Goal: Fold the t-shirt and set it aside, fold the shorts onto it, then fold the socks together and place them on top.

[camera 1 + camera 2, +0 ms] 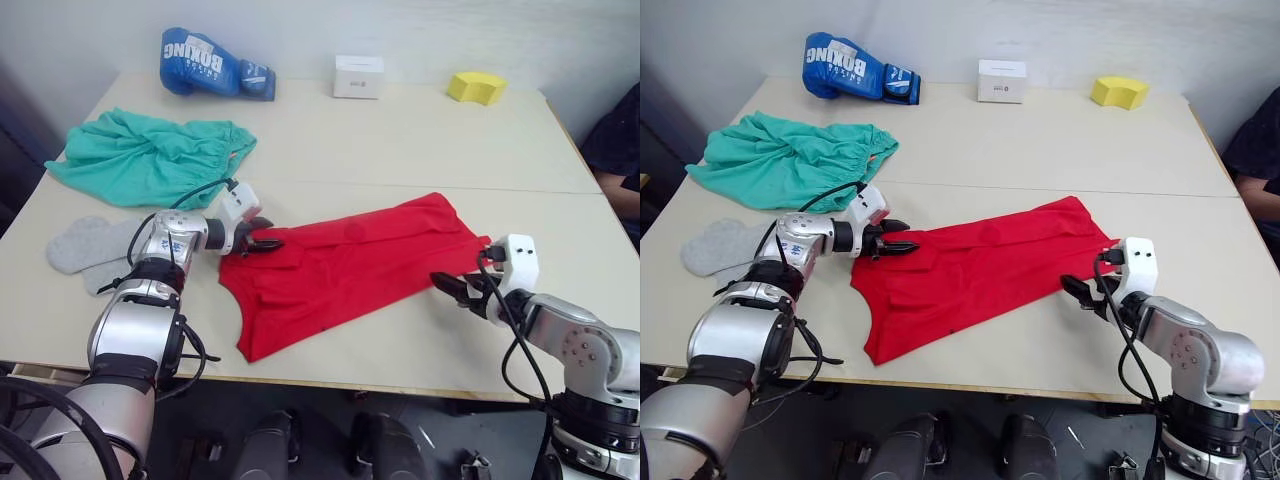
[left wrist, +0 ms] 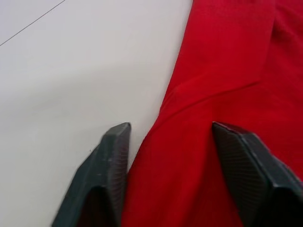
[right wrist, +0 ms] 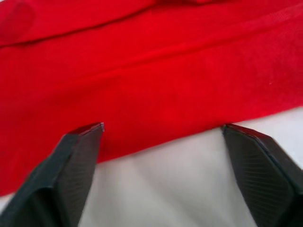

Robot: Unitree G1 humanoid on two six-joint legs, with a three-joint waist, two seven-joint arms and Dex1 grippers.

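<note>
The t-shirt (image 1: 345, 268) lies spread mid-table (image 1: 420, 140). Left gripper (image 1: 262, 240) sits spread wide over its left edge, right gripper (image 1: 452, 290) spread wide at its right edge. Shorts (image 1: 150, 155) and socks (image 1: 90, 250) sit off to the left.

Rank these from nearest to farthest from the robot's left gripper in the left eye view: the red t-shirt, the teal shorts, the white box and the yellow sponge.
From the left gripper:
1. The t-shirt, right at its fingertips.
2. The shorts, behind it on the robot's left.
3. The white box, at the table's far edge.
4. The yellow sponge, far edge, farther right.
</note>
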